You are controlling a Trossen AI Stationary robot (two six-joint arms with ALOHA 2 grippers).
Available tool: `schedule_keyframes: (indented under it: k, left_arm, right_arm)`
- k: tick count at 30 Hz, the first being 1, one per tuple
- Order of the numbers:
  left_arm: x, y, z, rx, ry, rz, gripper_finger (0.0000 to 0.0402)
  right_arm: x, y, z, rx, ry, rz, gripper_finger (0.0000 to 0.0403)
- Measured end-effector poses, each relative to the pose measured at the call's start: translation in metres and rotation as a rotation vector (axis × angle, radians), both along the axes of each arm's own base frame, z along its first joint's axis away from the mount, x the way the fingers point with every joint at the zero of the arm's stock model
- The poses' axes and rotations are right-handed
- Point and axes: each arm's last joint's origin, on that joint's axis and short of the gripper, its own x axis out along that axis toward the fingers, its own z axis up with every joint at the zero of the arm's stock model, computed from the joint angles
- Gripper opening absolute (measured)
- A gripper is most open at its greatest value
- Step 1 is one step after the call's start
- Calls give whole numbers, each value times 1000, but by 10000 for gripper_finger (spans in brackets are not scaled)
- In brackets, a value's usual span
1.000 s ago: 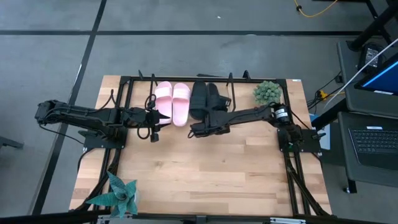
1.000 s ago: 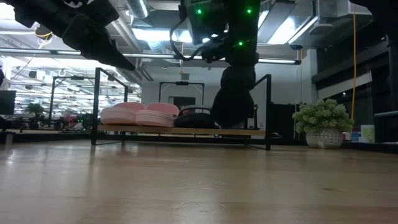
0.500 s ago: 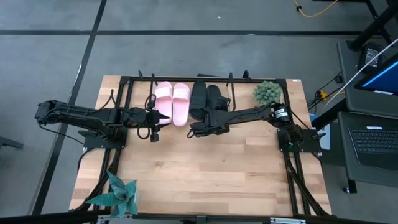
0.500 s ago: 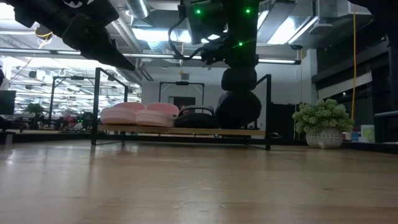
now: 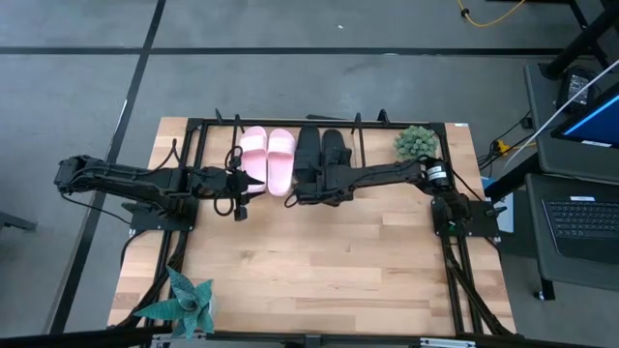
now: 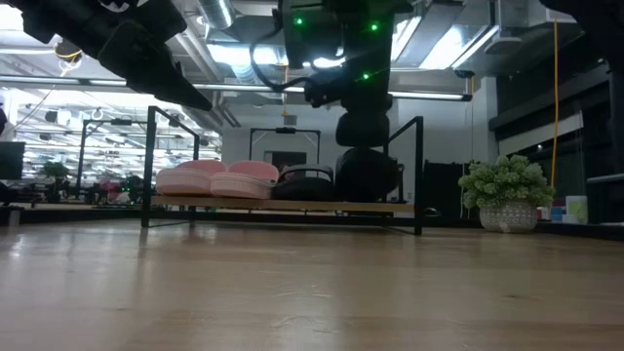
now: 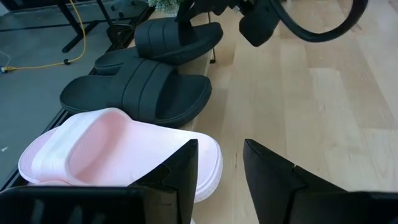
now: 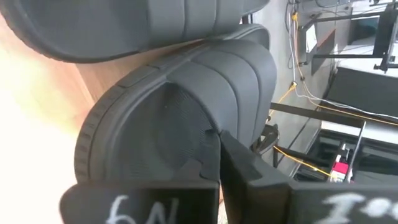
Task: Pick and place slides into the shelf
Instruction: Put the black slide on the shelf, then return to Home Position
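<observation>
On the shelf (image 5: 387,123) at the table's far side, two pale pink slides (image 5: 269,158) and two black slides (image 5: 321,153) lie side by side, soles on the wooden board (image 6: 292,206), heels toward the near edge. My right gripper (image 8: 217,144) is shut, its tips at the rear edge of the right black slide's strap; the high view shows it there too (image 5: 327,180). My left gripper (image 7: 221,168) hangs open above and just in front of the pink slide's (image 7: 106,146) heel, touching nothing. My right gripper has its shut fingertips (image 8: 211,140) at the rear edge of the right black slide's strap. The fingers slant down from the table's right side and point left, across the slide. The slide lies on the shelf's board.
A green potted plant (image 5: 416,143) stands right of the shelf, and a spiky teal plant (image 5: 189,300) sits at the near left corner. The shelf's black rods (image 6: 151,166) rise at its ends. Bare wooden tabletop (image 5: 319,261) fills the near half.
My right gripper, shut throughout, has shifted a little toward the shelf and tipped at the wrist. The right black slide, which stood tipped up a second ago, now lies lower and flatter on the board beside the other black slide.
</observation>
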Motion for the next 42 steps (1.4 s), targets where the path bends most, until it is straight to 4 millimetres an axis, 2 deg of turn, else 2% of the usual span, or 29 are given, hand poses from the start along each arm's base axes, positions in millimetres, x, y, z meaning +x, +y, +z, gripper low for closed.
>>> schedule_keyframes:
  k: [14,21,33,37,42]
  left_arm:
    - [0,0,0,0,0,0,121]
    - [0,0,0,0,0,0,121]
    - [0,0,0,1,0,0,121]
    - [0,0,0,1,0,0,121]
    - [0,0,0,1,0,0,121]
  right_arm:
    - [0,-4,-2,81,-1,-20,7]
    - [0,-3,-3,89,-3,-22,51]
    - [0,-3,-3,109,-1,-22,159]
    - [3,0,4,114,-28,-14,175]
    - [10,11,22,159,-90,15,175]
